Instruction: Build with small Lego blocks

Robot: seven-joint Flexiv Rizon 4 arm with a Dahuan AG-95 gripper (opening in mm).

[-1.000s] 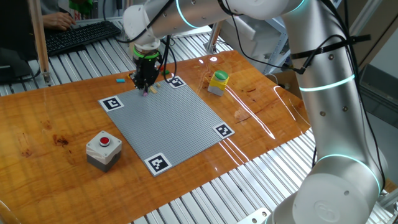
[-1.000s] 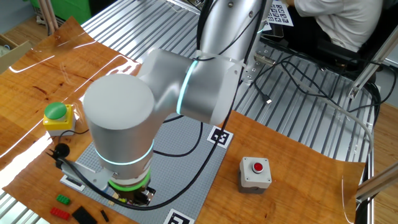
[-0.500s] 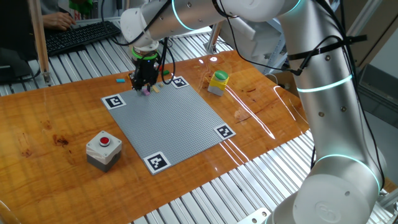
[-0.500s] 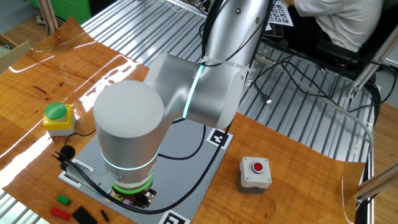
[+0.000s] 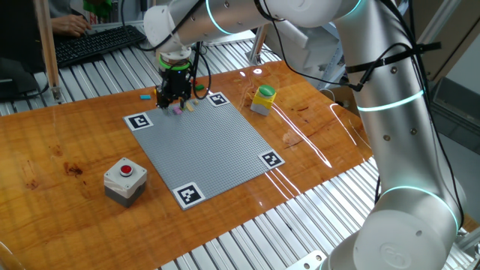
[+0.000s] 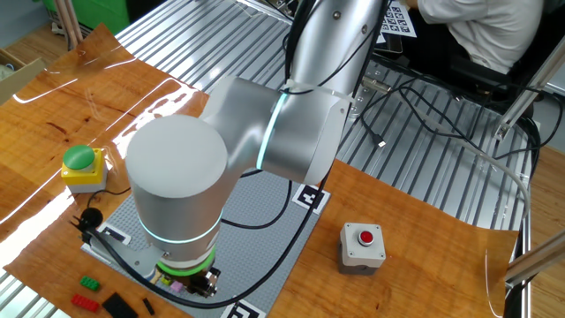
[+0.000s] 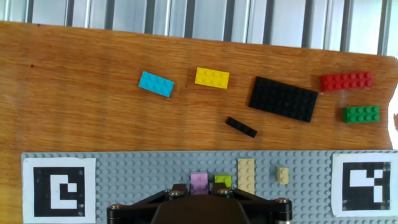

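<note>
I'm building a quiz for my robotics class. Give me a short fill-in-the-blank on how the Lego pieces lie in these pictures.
1. The pink brick sits on the grey ____ plate.
2. The cyan brick lies on the wooden table beside the ____ brick of like size.
3. The red brick lies just above the ____ brick.
4. The largest loose piece is the ____ plate.

Missing words: base; yellow; green; black
</note>
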